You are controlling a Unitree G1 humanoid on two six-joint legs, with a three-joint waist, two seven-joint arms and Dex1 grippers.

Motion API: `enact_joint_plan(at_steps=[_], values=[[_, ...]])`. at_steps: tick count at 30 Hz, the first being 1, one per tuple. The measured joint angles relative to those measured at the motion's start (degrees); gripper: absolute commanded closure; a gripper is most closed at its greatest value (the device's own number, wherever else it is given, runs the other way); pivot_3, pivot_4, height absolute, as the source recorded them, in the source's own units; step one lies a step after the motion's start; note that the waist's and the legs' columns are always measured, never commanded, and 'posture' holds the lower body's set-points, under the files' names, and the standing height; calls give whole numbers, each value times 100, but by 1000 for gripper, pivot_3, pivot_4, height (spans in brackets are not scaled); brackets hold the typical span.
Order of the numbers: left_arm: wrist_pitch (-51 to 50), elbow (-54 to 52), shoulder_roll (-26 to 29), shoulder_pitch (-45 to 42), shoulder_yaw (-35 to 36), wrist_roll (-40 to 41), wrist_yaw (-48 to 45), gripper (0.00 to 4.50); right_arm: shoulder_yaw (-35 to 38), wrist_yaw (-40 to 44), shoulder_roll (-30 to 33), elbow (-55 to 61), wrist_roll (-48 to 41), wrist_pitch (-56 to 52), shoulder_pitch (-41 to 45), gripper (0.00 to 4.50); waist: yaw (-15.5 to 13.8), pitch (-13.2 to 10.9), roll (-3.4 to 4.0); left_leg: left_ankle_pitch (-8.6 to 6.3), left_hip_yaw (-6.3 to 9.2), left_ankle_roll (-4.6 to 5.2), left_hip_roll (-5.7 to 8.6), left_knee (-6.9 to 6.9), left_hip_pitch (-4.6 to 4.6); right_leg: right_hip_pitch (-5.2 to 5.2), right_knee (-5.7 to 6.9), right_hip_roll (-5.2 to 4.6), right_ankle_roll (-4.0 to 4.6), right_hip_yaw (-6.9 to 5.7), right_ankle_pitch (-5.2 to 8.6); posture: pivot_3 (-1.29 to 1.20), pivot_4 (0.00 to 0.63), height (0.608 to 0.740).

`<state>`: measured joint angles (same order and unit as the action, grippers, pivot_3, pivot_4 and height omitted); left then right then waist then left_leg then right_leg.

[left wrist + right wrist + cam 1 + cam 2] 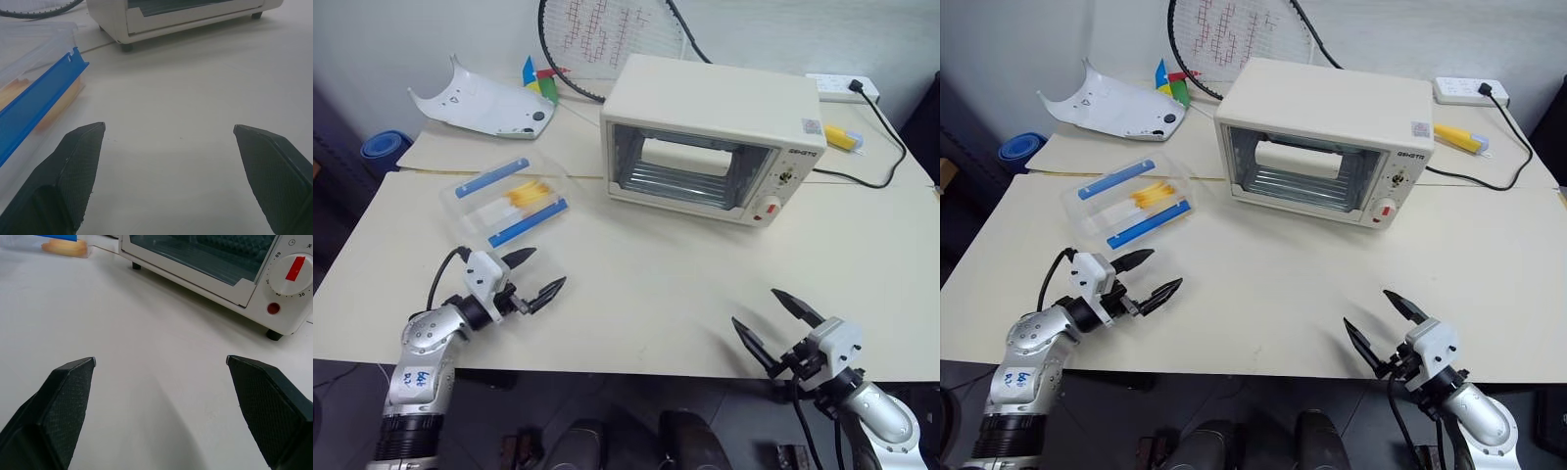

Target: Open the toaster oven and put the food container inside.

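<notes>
On the cream counter [636,294], toward its far side, sits the toaster oven [713,137], a boxy cream-white shell with rounded corners, its glass door shut over a ribbed wire rack, and a white knob with a red mark on the panel at its right end. Left of the oven and a little nearer lies the food container [505,202], a clear rectangular plastic box with two blue clip strips and yellow food showing through the lid. Nearer than the container, well short of the oven's left corner, the left hand [533,275] hovers with its two black, finely textured, pointed fingers spread wide, holding nothing. Near the counter's front edge, below the oven's knob end, the right hand [776,325] is likewise spread and empty. Behind the oven leans a racket [607,39], and behind the food container lies a white curved plastic shell [484,106]; a black cord [891,147] runs to a power strip [842,86] at the oven's right. Bare counter lies between both hands and the oven door.
</notes>
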<state>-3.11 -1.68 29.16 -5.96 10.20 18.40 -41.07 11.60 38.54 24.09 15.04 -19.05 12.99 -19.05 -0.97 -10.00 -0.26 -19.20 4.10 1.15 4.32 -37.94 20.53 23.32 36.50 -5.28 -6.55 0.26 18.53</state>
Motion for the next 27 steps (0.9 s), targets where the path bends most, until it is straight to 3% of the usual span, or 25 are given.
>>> enact_joint_plan(at_steps=[5, 12, 15, 20, 27], values=[[-266, -6, 65, -111, 45, 166, -36, 0, -35, 52, 7, -27, -68, -177, 250, 17, 8, 0, -1, 0, 0, 0, 0, -1, 0, 0, 2, 0, 0, 1, 0, 0, 150, 740], [-1938, -692, 920, -912, 558, 1971, -879, 0, -56, -525, 306, 635, -966, -2105, 1984, 17, 102, -1, -1, 1, 7, -3, -3, -4, 3, 5, 9, 0, 1, -3, 0, 0, 150, 740], [-2431, -890, 995, -1041, 680, 2441, -911, 0, -64, -626, 472, 512, -1133, -2711, 2646, 17, 104, -1, -1, -1, 7, 1, -1, -2, 6, 6, 3, -1, 1, -4, 0, 0, 150, 740], [-2687, -1025, 938, -1276, 707, 2731, -773, 0, -207, -682, 530, 71, -1135, -3243, 3866, 17, 114, -1, -1, 0, 7, 0, -3, -6, 15, 17, 5, 1, 1, -7, 0, 0, 150, 740], [-2654, -1187, 722, -1201, 687, 2714, -580, 0, -603, -739, 231, -410, -971, -3473, 4615, 17, 119, -1, -1, 0, 6, 0, -1, -10, 27, 26, 5, 0, 1, -7, 0, 0, 150, 740]])
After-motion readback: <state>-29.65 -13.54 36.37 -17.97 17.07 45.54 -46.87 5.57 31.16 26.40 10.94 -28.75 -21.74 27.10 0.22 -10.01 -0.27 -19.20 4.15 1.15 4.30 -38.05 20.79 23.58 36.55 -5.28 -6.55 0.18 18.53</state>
